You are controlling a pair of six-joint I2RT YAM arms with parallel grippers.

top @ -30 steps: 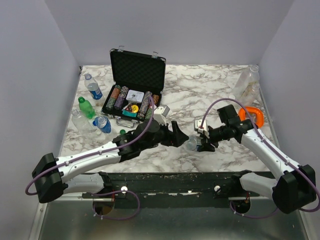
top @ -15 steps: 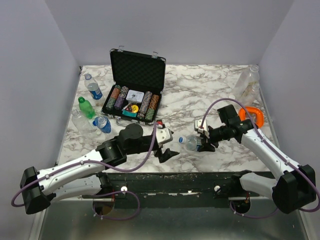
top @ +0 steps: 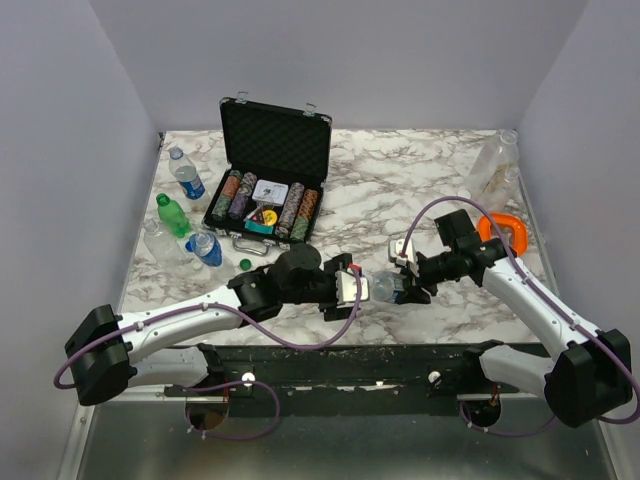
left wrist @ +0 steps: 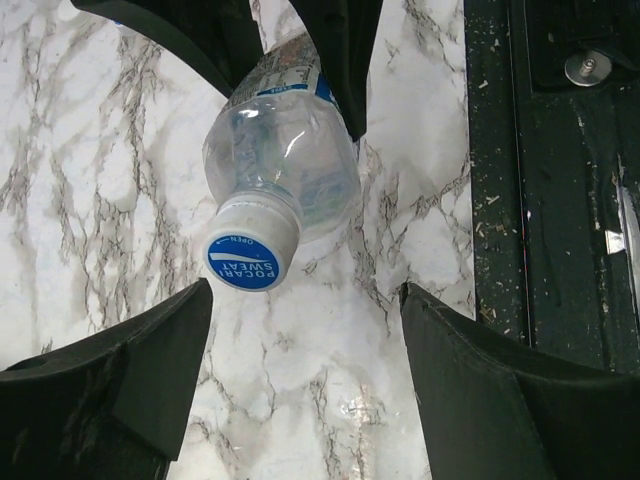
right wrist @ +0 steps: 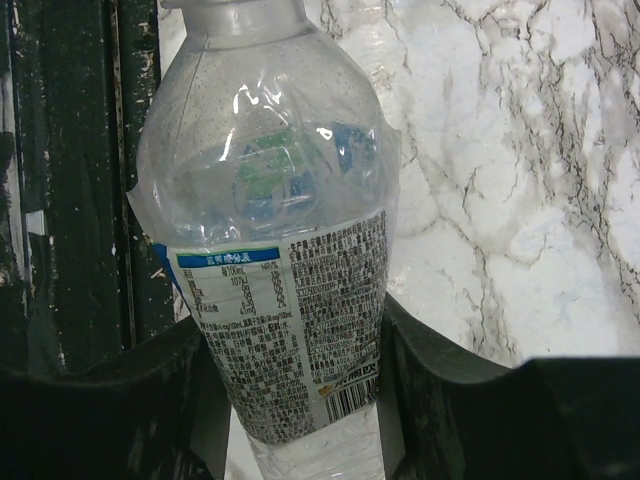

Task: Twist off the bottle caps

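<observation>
Several other bottles (top: 186, 180) stand and lie at the left edge of the table (top: 400, 180). Near the front middle, the left gripper (left wrist: 305, 310) is open, its fingers spread either side of the blue-topped white cap (left wrist: 243, 260) without touching it. The right gripper (top: 405, 283) clamps the clear bottle (right wrist: 270, 200) around its label, holding it tilted, cap end up.

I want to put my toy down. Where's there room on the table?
Bare marble lies between the case and the back-right bottles. It's crowded at the left by the green bottle and in front around the held bottle.
</observation>
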